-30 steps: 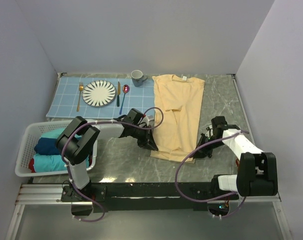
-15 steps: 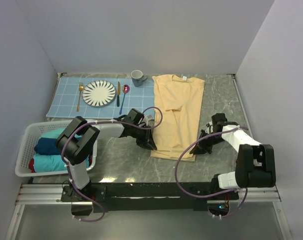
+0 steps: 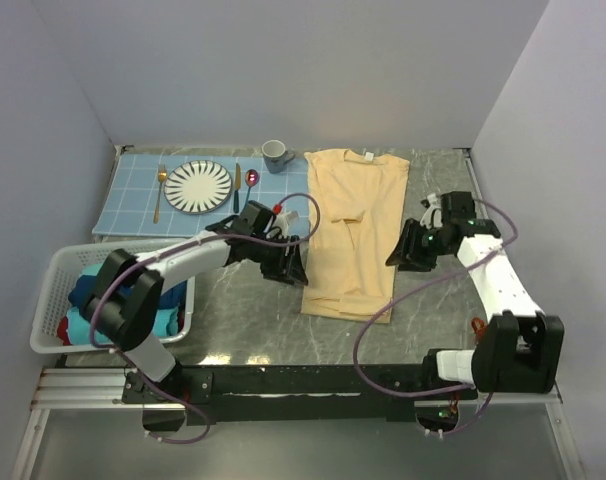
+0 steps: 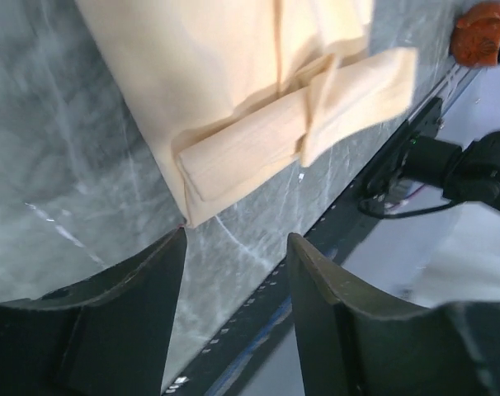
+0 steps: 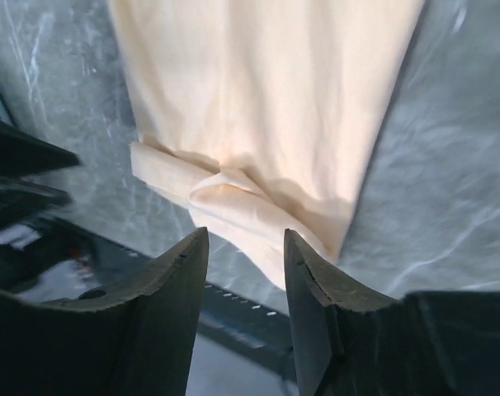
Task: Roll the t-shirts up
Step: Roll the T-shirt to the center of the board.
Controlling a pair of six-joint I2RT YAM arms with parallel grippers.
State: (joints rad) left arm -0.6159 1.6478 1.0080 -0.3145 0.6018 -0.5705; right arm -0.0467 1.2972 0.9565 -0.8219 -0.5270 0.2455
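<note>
A pale yellow t-shirt (image 3: 355, 220) lies folded into a long strip on the marble table, collar at the far end. Its near hem (image 4: 291, 136) is turned over into a short flat roll, also seen in the right wrist view (image 5: 233, 206). My left gripper (image 3: 291, 268) hovers at the strip's left edge, a little above the hem, open and empty (image 4: 238, 239). My right gripper (image 3: 401, 252) hangs at the strip's right edge, open with nothing between its fingers (image 5: 246, 235). Teal and navy t-shirts (image 3: 88, 300) lie in a white basket (image 3: 53, 275).
A light blue grid placemat (image 3: 133, 205) at the far left carries a striped plate (image 3: 198, 186), a fork, a knife and a spoon. A grey mug (image 3: 276, 155) stands beside the shirt's collar. Walls close in on both sides.
Both grippers have opened and let go of the shirt's near hem. Both lifted and drew back towards the far side. The hem stays folded over on the table.
</note>
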